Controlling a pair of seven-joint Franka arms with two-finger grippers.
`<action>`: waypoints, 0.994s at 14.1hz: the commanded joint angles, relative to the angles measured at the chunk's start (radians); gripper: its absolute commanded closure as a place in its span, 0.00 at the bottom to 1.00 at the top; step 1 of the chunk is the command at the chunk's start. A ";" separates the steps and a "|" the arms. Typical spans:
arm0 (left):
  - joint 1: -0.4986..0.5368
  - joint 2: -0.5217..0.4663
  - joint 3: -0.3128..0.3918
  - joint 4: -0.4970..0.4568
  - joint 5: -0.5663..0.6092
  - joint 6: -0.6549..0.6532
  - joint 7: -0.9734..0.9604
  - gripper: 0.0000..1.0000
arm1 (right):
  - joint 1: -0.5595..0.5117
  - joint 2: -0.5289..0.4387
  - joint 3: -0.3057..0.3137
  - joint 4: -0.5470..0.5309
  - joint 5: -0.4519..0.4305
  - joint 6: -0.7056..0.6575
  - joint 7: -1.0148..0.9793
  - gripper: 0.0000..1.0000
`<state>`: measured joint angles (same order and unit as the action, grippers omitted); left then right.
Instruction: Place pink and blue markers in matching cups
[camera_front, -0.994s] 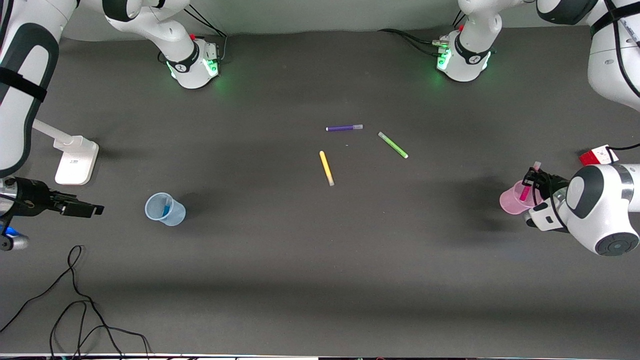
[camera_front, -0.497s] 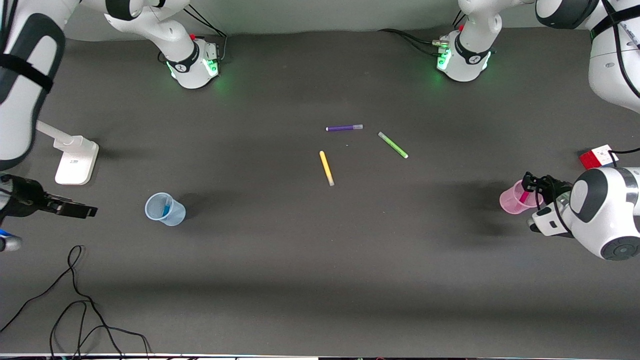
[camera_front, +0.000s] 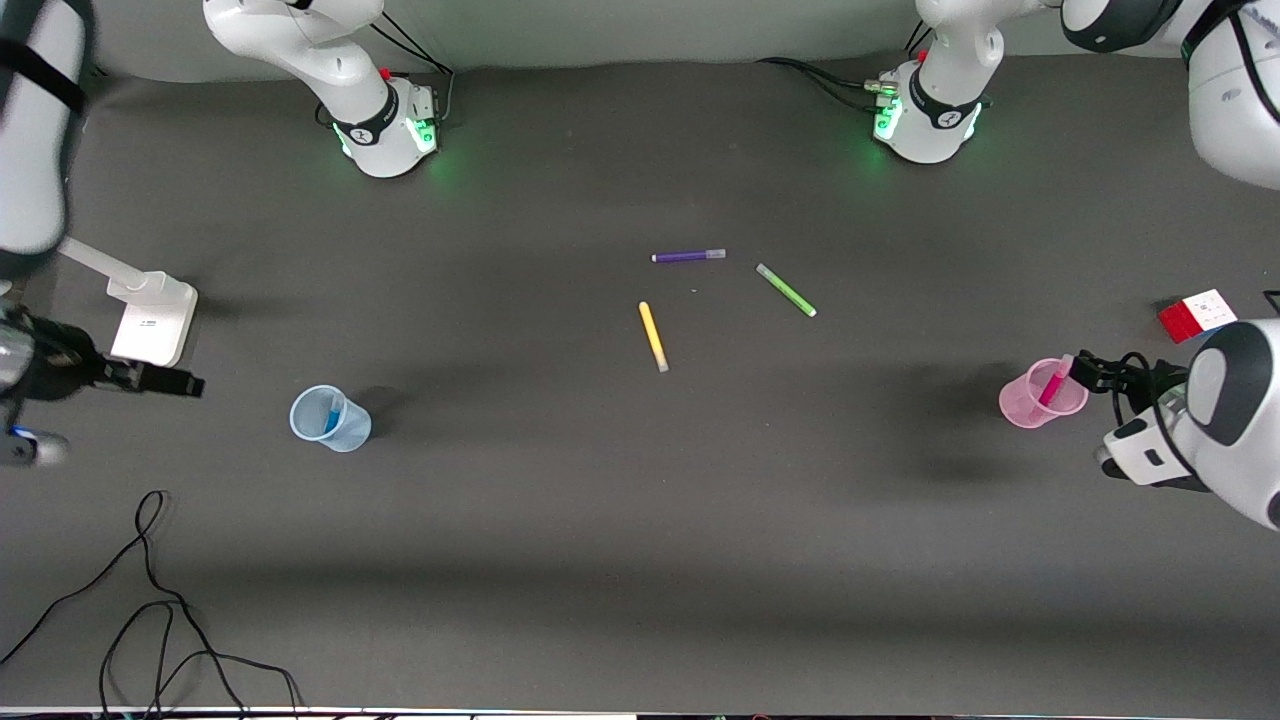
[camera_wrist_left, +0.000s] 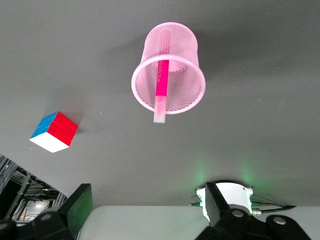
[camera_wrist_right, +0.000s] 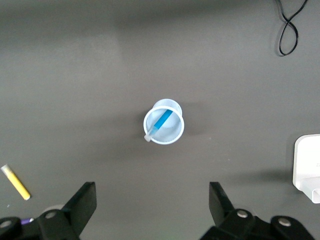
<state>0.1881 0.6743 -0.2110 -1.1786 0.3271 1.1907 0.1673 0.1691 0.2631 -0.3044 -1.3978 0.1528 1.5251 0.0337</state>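
Now the pink marker (camera_wrist_left: 161, 85) is seen standing tilted in the pink cup (camera_wrist_left: 168, 74), clear of the left gripper (camera_wrist_left: 145, 220), whose fingers (camera_wrist_left: 80, 205) are spread wide, empty. Blue marker (camera_wrist_right: 161, 122) is leaned inside the blue cup (camera_wrist_right: 164, 123), ahead of the right gripper (camera_wrist_right: 152, 210), fingers (camera_wrist_right: 85, 200) wide apart, nothing held.
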 joint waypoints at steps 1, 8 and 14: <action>-0.010 -0.080 0.002 0.002 -0.067 0.018 -0.016 0.00 | -0.138 -0.276 0.211 -0.355 -0.071 0.166 0.015 0.00; 0.034 -0.449 0.007 -0.317 -0.238 0.305 -0.019 0.00 | -0.299 -0.377 0.444 -0.397 -0.099 0.121 -0.041 0.00; -0.140 -0.579 0.127 -0.414 -0.296 0.415 -0.114 0.00 | -0.093 -0.303 0.241 -0.264 -0.098 0.109 -0.094 0.00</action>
<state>0.1591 0.1674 -0.1857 -1.5208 0.0474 1.5751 0.0791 -0.0415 -0.0825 0.0602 -1.7490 0.0756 1.6634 -0.0372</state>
